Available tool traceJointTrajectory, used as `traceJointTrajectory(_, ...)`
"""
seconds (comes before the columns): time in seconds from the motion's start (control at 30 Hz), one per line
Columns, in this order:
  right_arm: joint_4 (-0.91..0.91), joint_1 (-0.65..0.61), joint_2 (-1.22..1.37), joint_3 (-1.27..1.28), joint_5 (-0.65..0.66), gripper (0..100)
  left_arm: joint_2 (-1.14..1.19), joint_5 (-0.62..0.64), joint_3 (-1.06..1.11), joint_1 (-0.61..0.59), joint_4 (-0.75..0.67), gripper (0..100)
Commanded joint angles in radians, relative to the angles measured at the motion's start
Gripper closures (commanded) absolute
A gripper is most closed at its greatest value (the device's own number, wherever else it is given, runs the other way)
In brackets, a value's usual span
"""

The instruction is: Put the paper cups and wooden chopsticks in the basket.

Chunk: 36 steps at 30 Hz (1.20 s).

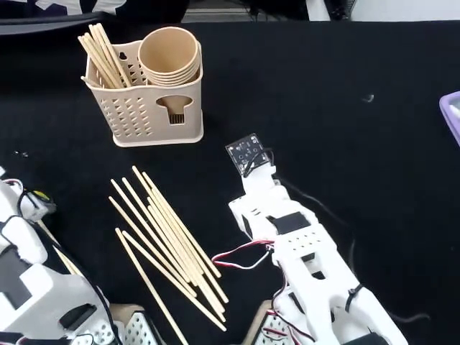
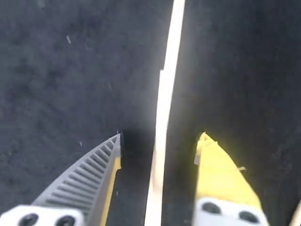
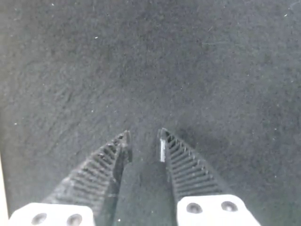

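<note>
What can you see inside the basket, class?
A stack of paper cups fills one compartment; several wooden chopsticks lean in the other. The walls of the basket hide their lower parts.

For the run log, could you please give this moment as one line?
cups: stacked in basket | chopsticks: some in basket, pile loose on mat | left pincer: open astride two chopsticks | right pincer: open, empty

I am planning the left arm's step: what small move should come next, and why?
Probably close the left end effector: it stands open astride two chopsticks lying on the black table, and the chopsticks are not yet gripped.
</note>
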Motion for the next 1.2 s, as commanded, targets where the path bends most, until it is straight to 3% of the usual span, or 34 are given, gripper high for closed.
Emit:
traceJointTrajectory(0.0, -0.021, 0.011, -0.025, -0.004, -0.005, 89.1, 0.002, -0.011, -0.036, 0.071, 0.055, 82)
traceJointTrajectory(0.13, -0.021, 0.011, -0.025, -0.004, -0.005, 89.1, 0.012, -0.011, -0.01, 0.097, -0.058, 97)
traceJointTrajectory(0.3, -0.026, 0.011, -0.025, 0.004, -0.005, 89.1, 0.008, -0.011, 0.024, 0.093, -0.144, 97)
traceJointTrajectory(0.6, -0.026, 0.011, -0.025, 0.004, -0.005, 89.1, -0.002, -0.008, -0.053, 0.077, -0.11, 97)
traceJointTrajectory(0.8, -0.028, 0.011, -0.025, 0.005, -0.005, 89.1, 0.009, -0.009, -0.166, 0.048, 0.0, 97)
traceJointTrajectory(0.93, -0.028, 0.011, -0.025, 0.005, -0.005, 89.1, 0.028, -0.057, -0.119, 0.051, -0.005, 96)
traceJointTrajectory(1.03, -0.028, 0.011, -0.025, 0.005, -0.005, 89.1, 0.061, -0.135, -0.107, 0.053, -0.008, 89)
traceJointTrajectory(1.17, -0.026, 0.011, -0.025, 0.005, -0.005, 89.1, 0.152, -0.141, -0.12, 0.03, -0.011, 81)
